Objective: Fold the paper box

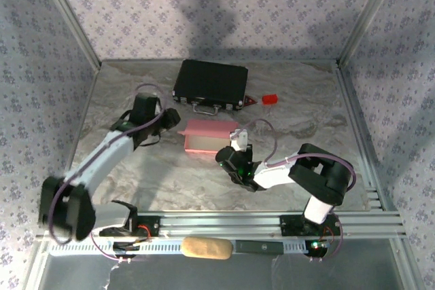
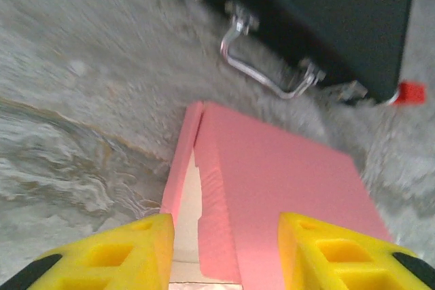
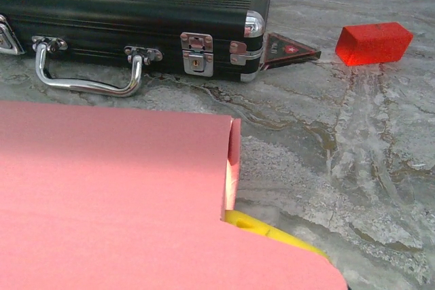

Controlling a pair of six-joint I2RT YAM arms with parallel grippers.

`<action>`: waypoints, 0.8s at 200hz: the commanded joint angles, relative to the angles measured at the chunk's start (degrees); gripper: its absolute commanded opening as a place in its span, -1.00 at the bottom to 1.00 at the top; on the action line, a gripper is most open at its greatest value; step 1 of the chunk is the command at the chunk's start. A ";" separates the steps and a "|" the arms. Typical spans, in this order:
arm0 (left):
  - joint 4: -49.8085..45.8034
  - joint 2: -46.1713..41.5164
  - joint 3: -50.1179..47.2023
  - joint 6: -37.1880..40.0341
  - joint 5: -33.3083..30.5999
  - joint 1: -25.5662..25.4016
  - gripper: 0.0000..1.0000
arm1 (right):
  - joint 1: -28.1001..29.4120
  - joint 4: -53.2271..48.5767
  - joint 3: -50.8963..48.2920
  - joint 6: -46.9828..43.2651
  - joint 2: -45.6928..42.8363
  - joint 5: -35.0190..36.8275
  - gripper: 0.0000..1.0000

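**Clerk:** Entry one, step in hand. Paper box (image 1: 207, 130): salmon card, lying mid-table just in front of the black case. Its walls and ends are raised into a tray with the paler inside showing, and the lid is only partly folded over from the back. Judged roughly midway.

**Checker:** Holders?

**Clerk:** Left gripper (image 2: 224, 221): its yellow fingers (image 2: 146, 249) stand apart over the box's left end, with nothing seen clamped between them. Right gripper (image 1: 236, 138): at the box's right end, jaws closed. A pink panel lies across its yellow finger (image 3: 272, 232); whether that card is pinched cannot be told.

**Checker:** Next move calls for?

**Clerk:** Probably the left end. The side flap needs tucking inward while the right end is steadied. The card is thin, so the push must be light and square or it will likely crease.

**Checker:** Surroundings, by size.

**Clerk:**
- Walls (image 1: 204, 5): lilac floral paper on three sides, with metal posts at the corners.
- Table (image 1: 319, 134): grey marbled sheet, matt.
- Black hard case (image 1: 211, 83): ribbed lid, metal latches and handle, shut, behind the box and apart from it.
- Tan roll (image 1: 204, 248): on the near rail between the arm bases.
- Red block (image 1: 270, 99): translucent, right of the case.
- Dark triangular card (image 3: 289, 51): at the case's right corner.
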 commanded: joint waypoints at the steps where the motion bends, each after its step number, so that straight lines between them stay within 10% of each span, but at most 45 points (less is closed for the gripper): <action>1: 2.32 3.51 2.24 3.63 8.60 -0.05 -0.13 | -0.52 -2.24 0.94 -0.57 1.16 -1.22 -1.00; 160: 10.76 10.30 -6.39 3.67 5.87 -2.86 -0.58 | -1.85 -7.65 1.14 1.99 -1.58 -5.45 -1.00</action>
